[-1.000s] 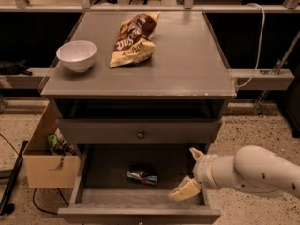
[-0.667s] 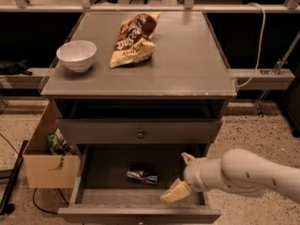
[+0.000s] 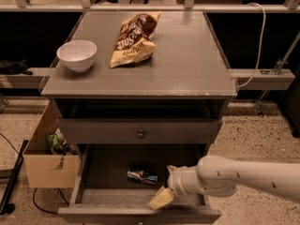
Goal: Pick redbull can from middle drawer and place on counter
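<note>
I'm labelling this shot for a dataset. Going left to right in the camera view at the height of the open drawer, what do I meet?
cardboard box → can → end effector, open, low in the drawer just right of the can → arm

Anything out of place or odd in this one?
Only the redbull can: it lies on its side on the floor of the middle drawer, not upright. The claw hovers open beside it. Nothing looks spilled or damaged.
</note>
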You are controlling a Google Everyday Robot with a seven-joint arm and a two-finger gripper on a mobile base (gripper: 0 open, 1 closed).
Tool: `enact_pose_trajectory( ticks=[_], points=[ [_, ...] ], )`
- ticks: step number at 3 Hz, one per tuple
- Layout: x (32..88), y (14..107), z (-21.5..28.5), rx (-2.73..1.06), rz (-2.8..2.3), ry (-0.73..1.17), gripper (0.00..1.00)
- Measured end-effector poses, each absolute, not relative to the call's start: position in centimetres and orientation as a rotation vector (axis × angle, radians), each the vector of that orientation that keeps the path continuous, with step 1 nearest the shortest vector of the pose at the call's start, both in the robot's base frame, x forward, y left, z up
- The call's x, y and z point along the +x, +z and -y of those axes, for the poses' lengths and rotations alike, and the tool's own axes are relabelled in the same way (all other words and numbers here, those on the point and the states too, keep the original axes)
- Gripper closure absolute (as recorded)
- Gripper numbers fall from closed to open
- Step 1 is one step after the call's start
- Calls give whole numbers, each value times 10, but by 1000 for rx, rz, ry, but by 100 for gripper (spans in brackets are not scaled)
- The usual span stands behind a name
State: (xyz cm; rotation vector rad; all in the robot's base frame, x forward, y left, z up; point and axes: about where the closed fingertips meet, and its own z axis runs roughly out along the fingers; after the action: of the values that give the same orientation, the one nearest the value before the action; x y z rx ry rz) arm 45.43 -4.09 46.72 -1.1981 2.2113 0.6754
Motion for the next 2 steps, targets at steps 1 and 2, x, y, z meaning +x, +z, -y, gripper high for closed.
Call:
enact_pose_trajectory(
  ticks=[1,2],
  points=[
    [467,436,24,-1198,-2229,698,0],
    [490,415,10,-1221,-2220,668,0]
  ],
)
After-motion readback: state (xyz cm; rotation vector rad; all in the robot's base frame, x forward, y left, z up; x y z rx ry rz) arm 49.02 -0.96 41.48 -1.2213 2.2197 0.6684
